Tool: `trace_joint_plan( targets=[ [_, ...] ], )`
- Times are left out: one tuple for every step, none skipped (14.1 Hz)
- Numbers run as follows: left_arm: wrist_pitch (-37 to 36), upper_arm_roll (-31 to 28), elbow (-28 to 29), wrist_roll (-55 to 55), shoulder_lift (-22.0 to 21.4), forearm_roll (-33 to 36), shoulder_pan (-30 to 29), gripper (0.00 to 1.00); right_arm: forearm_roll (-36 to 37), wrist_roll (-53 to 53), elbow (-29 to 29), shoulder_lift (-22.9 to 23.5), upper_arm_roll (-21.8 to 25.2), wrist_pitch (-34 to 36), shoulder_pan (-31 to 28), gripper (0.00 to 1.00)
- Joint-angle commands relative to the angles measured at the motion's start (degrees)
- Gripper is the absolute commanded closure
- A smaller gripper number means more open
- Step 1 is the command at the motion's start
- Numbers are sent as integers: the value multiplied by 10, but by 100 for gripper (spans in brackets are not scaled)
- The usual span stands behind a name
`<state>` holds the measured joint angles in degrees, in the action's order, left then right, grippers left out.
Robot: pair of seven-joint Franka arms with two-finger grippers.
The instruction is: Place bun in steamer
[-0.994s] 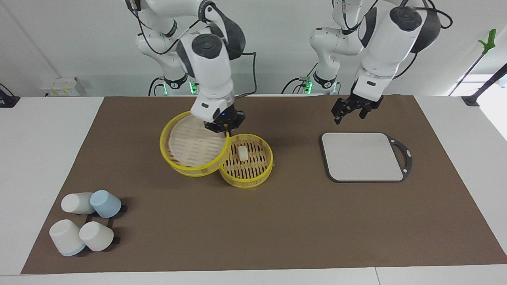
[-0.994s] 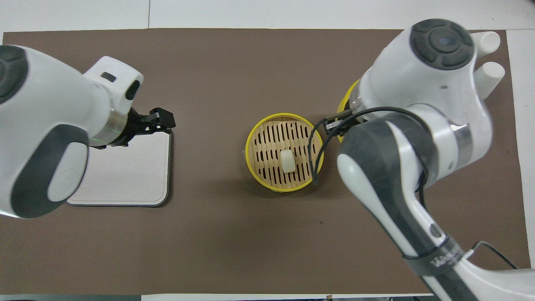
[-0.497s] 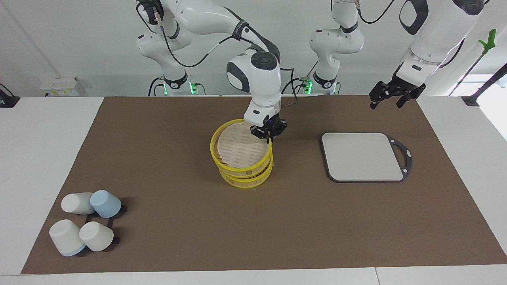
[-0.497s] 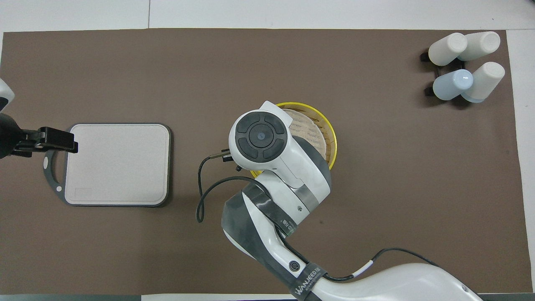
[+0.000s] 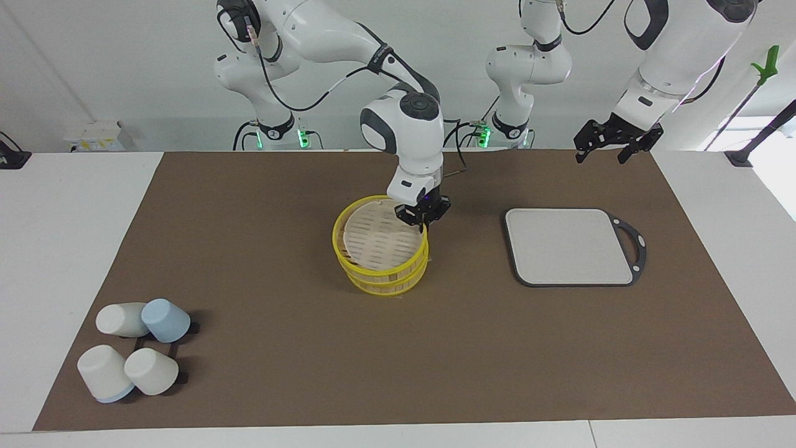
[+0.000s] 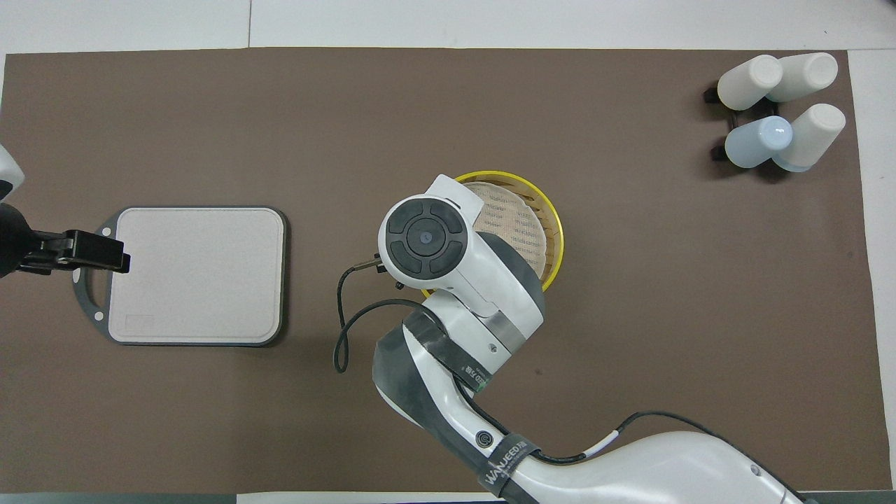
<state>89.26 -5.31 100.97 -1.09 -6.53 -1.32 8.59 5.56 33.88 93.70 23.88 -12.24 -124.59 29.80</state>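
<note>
My right pincer [image 5: 422,216] is clamped on the rim of the steamer's lid [image 5: 377,239], at the edge nearer to me. A second ago I held that lid tilted beside the open basket, toward my right arm's end of the counter; now it sits over the steamer [image 5: 384,277], almost level, its yellow rim still a little above the basket's yellow rim. The lid looks slightly raised on the side I grip, so I judge it is not fully seated yet.

The bun lay on the slatted floor of the basket a second ago. Now I cannot see it, since the lid hides the inside, and I take it to be in there. That makes the placing of the bun done; lining up the lid, lowering it and letting go are still left.

My left pincer [image 5: 607,142], fingers spread and empty, has pulled back and up from the grey board [image 5: 569,246] and waits high over the board's handle end. The cups [image 5: 134,354] lie toward my right arm's end, farther out.
</note>
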Motion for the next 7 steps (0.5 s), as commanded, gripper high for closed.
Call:
trace_joint_plan(
  targets=[
    [11, 7, -15, -14, 26, 7, -16, 0, 9, 21, 26, -13, 0, -30, 3, 100],
    [10, 6, -24, -14, 35, 7, -16, 0, 9, 22, 32, -14, 0, -32, 3, 100],
    [8, 6, -32, -14, 39, 7, -16, 0, 9, 22, 32, -15, 0, -33, 3, 100],
    [7, 6, -33, -14, 39, 8, -16, 0, 9, 22, 35, -15, 0, -37, 4, 100],
    [7, 7, -34, -14, 38, 9, -16, 0, 9, 22, 47, -16, 0, -56, 3, 99],
    [3, 8, -42, -14, 36, 11, -16, 0, 9, 22, 67, -18, 0, -86, 3, 99],
    [-5, 9, -57, -15, 35, 14, -16, 0, 9, 23, 74, -20, 0, -98, 4, 98]
  ],
)
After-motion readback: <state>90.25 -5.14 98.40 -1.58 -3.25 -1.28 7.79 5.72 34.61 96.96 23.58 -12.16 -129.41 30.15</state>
